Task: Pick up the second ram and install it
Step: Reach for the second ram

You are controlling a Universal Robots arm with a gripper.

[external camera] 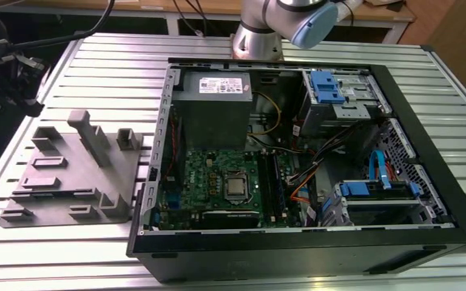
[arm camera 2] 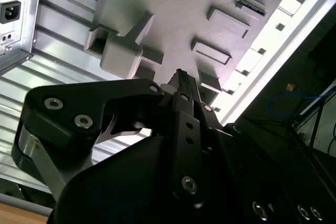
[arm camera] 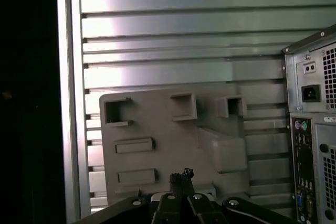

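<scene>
**Entry: pick-up stage, second ram not yet in hand**

1. Worktop (external camera: pixel 95 54): ribbed metal slats, pale and glossy. It carries everything else listed here.
2. Case (external camera: pixel 460 200): black steel tower lying on its side with the panel off. It sits just beside the tray, on the exterior view's right.
3. Tray (external camera: pixel 63 182): matte grey plastic slab with upright blocks and shallow rectangular pockets. I hang well above it and look down on it in both wrist views.
4. Motherboard (external camera: pixel 209 176): green board, flat in the case floor, with a square socket at its centre.
5. Slots (external camera: pixel 272 182): long, narrow and black, beside the socket.
6. Gripper (arm camera: pixel 181 178): black metal links with bright screw heads. My fingertips are drawn together and I see nothing between them.
7. Ram: I cannot place it with certainty. In the second wrist view, a thin dark strip (arm camera 2: pixel 251 7) along one tray block may be its edge.

Judgement: I am at the approach, before any grasp. A pick would need my fingers parted, squared across the board's thin flat faces, and a straight descent clear of the blocks.
</scene>
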